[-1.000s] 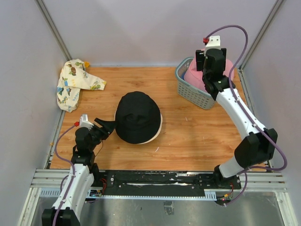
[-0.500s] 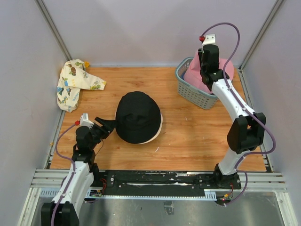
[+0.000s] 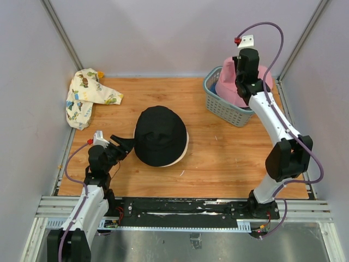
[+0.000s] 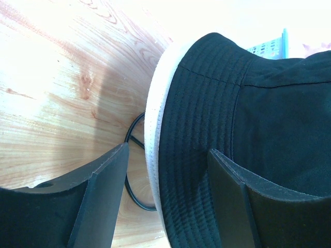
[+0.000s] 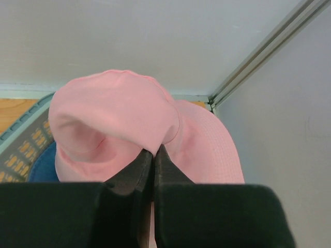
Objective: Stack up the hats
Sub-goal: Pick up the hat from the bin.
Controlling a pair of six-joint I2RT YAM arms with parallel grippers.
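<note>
A black hat (image 3: 160, 135) lies mid-table on top of a white-brimmed hat (image 3: 184, 154). My left gripper (image 3: 123, 145) is open at the black hat's left side. In the left wrist view the stacked brims (image 4: 170, 155) lie between the spread fingers of the left gripper (image 4: 166, 151). A pink hat (image 3: 226, 87) sits in the basket (image 3: 218, 106) at the back right. My right gripper (image 5: 154, 152) is shut on a fold of the pink hat's crown (image 5: 114, 113), which is pulled up into a peak. A blue hat (image 5: 39, 166) shows under it.
A cream printed fabric piece (image 3: 87, 98) lies crumpled at the back left corner. A thin black cord loop (image 4: 132, 173) lies on the wood by the white brim. Grey walls and metal posts close in the table's sides.
The right gripper has closed on the pink hat's crown and pulled it up a little. The left arm and the black hat have not moved.
</note>
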